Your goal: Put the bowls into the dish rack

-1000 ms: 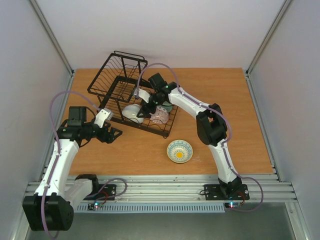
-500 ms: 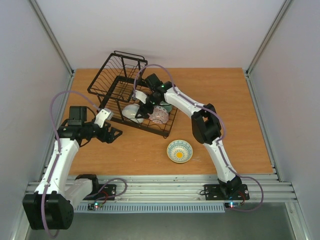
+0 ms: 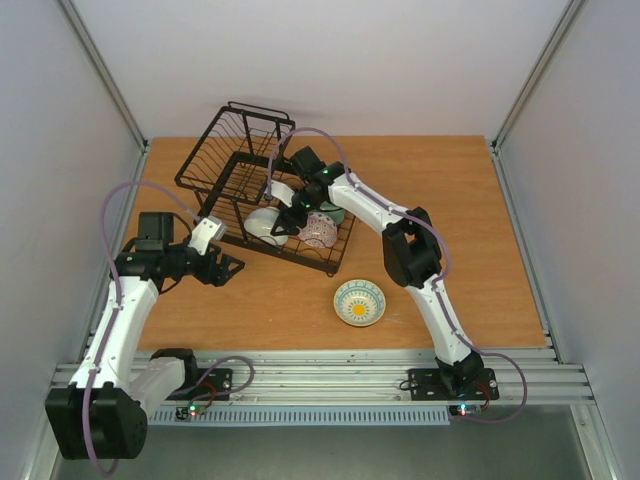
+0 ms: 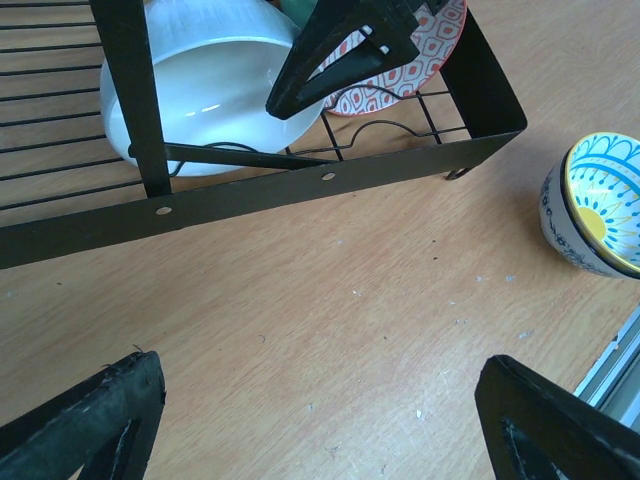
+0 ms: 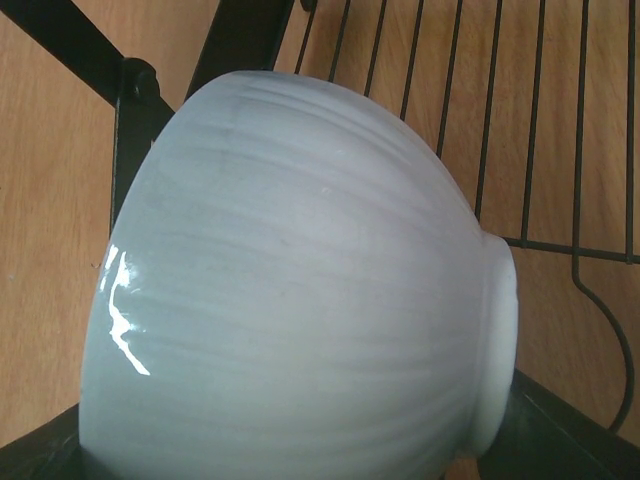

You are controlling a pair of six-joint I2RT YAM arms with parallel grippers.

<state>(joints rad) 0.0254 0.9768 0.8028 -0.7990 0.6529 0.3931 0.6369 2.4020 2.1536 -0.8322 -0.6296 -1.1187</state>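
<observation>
- Placement: white bowl [image 5: 300, 280] lies on its side in the rack [image 4: 300, 185], close under the right gripper [image 3: 288, 218]; I cannot tell whether its fingers grip.
- Judgement: release only once wires cradle it.
- Left gripper [image 4: 320, 400] is spread wide and empty; blue bowl [image 4: 600, 215] sits ahead-right of its fingers.

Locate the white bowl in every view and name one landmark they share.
Top external: the white bowl sits left of centre, at the near end of the dish rack.
Left wrist: white bowl upper left, behind the dish rack front bar.
Right wrist: white bowl fills most of the picture.
Shared landmark: the black dish rack.
</observation>
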